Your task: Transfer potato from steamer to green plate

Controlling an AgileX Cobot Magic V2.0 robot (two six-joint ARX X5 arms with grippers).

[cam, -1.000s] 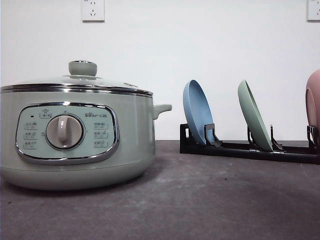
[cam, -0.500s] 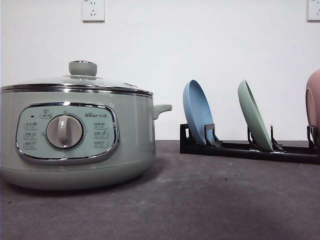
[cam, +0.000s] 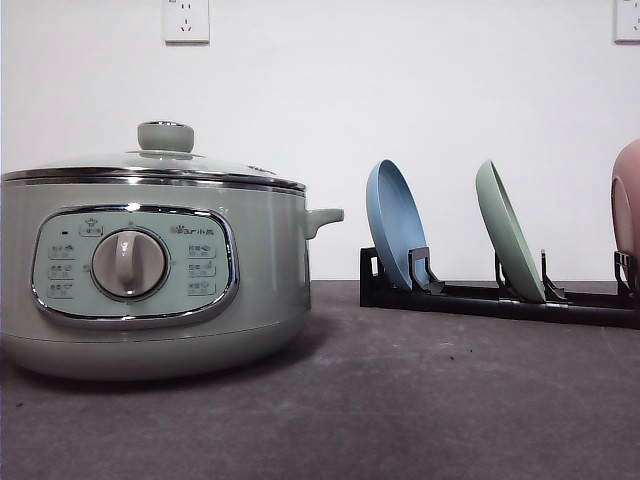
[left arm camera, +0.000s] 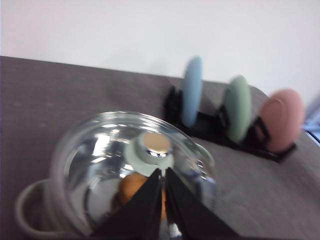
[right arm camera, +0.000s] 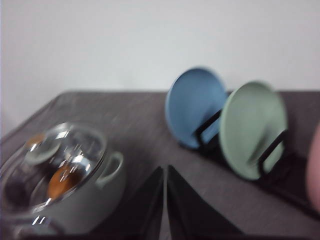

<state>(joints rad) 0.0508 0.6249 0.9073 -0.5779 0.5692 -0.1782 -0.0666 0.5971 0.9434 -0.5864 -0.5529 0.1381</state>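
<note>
Black rack (cam: 500, 298) along table's (cam: 400, 400) far right edge. Blue plate (cam: 395, 225) upright in its left slot; pink plate (cam: 628, 205) at right end. Two wall sockets (cam: 186, 20) above.

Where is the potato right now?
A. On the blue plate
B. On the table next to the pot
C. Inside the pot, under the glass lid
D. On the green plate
C. The orange potato shows through the glass lid, which sits shut on the pot, while the green plate stands empty in the rack.
</note>
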